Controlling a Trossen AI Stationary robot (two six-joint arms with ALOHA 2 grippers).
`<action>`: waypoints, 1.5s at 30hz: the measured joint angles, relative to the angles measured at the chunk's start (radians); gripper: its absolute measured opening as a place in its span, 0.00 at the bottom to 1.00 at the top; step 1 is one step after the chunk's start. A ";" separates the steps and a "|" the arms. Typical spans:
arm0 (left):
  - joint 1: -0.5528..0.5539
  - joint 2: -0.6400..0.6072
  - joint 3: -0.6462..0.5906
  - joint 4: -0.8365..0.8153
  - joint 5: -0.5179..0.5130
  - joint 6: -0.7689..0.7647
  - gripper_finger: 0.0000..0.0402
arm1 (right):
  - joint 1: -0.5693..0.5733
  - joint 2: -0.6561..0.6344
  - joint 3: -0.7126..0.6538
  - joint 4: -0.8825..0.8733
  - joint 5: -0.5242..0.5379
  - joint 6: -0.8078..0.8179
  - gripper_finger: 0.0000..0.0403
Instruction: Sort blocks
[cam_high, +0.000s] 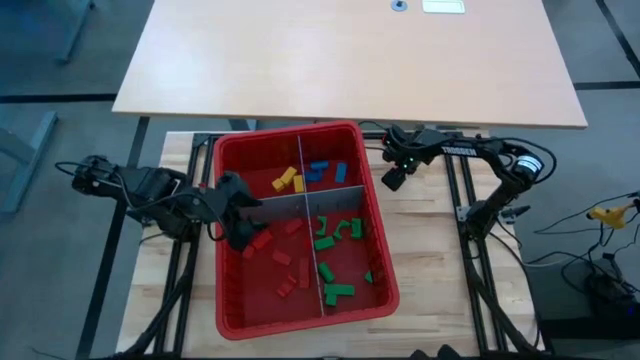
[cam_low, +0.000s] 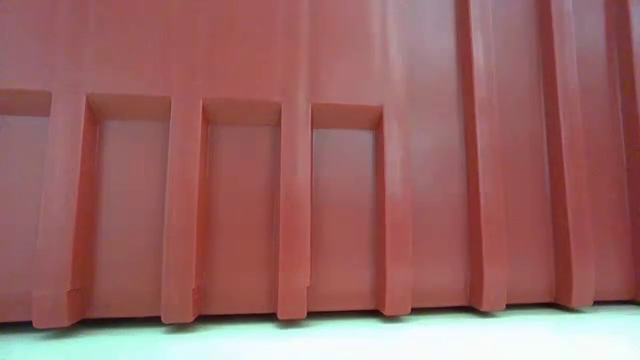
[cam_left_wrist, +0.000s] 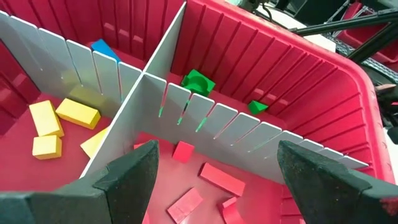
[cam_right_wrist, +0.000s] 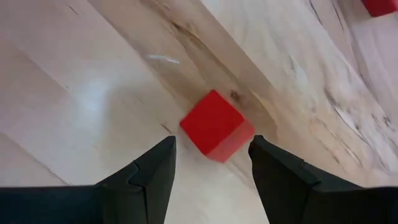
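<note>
A single red block (cam_right_wrist: 216, 126) lies on the bare wooden worktop (cam_right_wrist: 81, 93), outside the red bin (cam_high: 235, 320), and the right gripper (cam_right_wrist: 211, 163) hangs directly over it with its two fingers spread and nothing between them. In the right wrist view the block sits just ahead of the gap between the fingertips, near but not yet bracketed. It looks close to a cube, lying cornerwise to the fingers (so no long axis to speak of), and a small turn of the wrist would probably give flatter faces to pinch. In the overhead view the right gripper (cam_high: 394, 178) is at about 5 o'clock from the bin's far right corner, just off the rim; the block itself is hidden beneath it there. The right arm is plainly the nearer one: it reaches across from its base at the worktop's right, elbow bent, wrist pitched down.

The left gripper (cam_left_wrist: 214, 186) is inside the bin, also open and empty, poised over the near left compartment where red blocks (cam_left_wrist: 221, 178) lie. Grey dividers (cam_left_wrist: 205, 118) split the bin in four: yellow blocks (cam_high: 290, 180) at 11 o'clock, blue blocks (cam_high: 328, 170) at 1 o'clock, green blocks (cam_high: 335, 240) at 5 o'clock, red at 7 o'clock. The stray red block therefore belongs in the compartment beneath the left gripper, diagonally across from where it lies.
</note>
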 joint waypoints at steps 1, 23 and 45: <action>0.001 0.000 0.000 0.000 0.000 0.001 0.78 | 0.000 0.002 0.000 0.007 0.000 -0.009 0.46; 0.005 0.008 -0.001 0.000 0.000 -0.018 0.78 | -0.006 0.098 0.006 0.063 -0.010 -0.269 0.46; 0.018 0.008 -0.002 0.000 -0.001 -0.019 0.78 | -0.006 0.101 0.003 0.024 -0.101 -0.212 0.03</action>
